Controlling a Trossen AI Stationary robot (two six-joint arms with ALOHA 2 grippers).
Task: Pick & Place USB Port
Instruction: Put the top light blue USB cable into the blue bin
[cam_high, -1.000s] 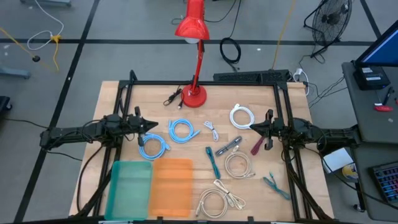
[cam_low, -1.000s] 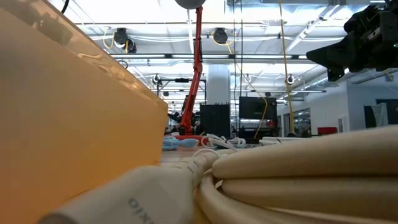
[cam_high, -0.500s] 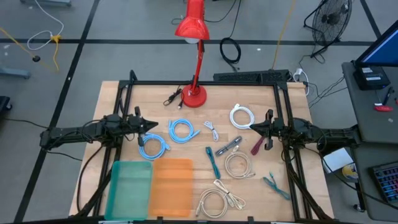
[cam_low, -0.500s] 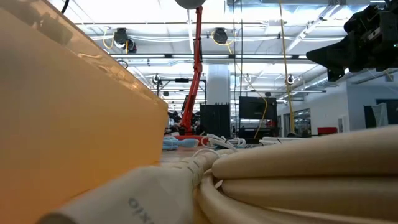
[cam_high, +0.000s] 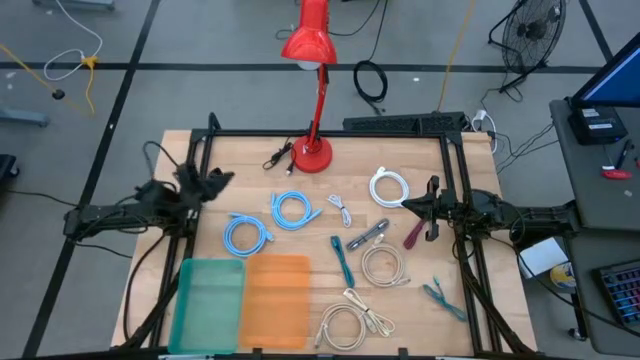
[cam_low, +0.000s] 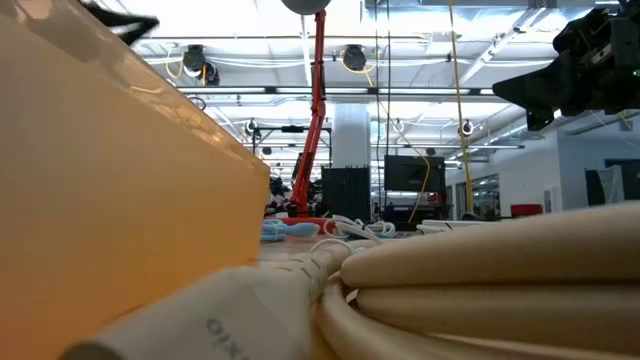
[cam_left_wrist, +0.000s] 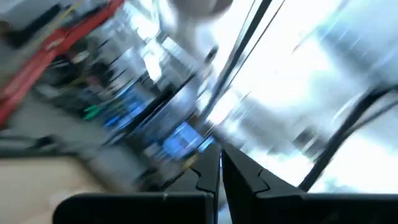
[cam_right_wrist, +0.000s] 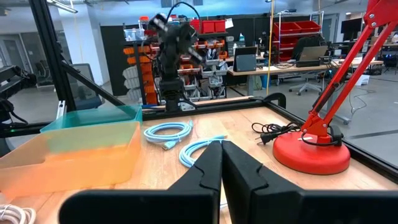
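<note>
Several coiled USB cables lie flat on the wooden table: two blue ones (cam_high: 246, 236) (cam_high: 292, 210), a white one (cam_high: 389, 186) and beige ones (cam_high: 384, 266) (cam_high: 345, 325). My left gripper (cam_high: 222, 178) hangs over the table's left side, tipped upward, shut and holding nothing; its fingertips (cam_left_wrist: 219, 152) meet against the blurred room. My right gripper (cam_high: 407, 206) waits level over the table's right side, shut and holding nothing (cam_right_wrist: 221, 144). In the low view a beige coil (cam_low: 480, 270) fills the foreground.
A green bin (cam_high: 210, 300) and an orange bin (cam_high: 277, 300) stand at the near left. A red desk lamp's base (cam_high: 312, 155) sits at the far middle. A teal cable (cam_high: 343, 260), a grey stick (cam_high: 367, 236) and small pieces (cam_high: 440, 297) lie among the coils.
My left gripper has risen, tipped its fingers upward and rolled about its own axis, drawing back from the blue coils toward the table's far left. It has stayed shut. The cables have not moved.
</note>
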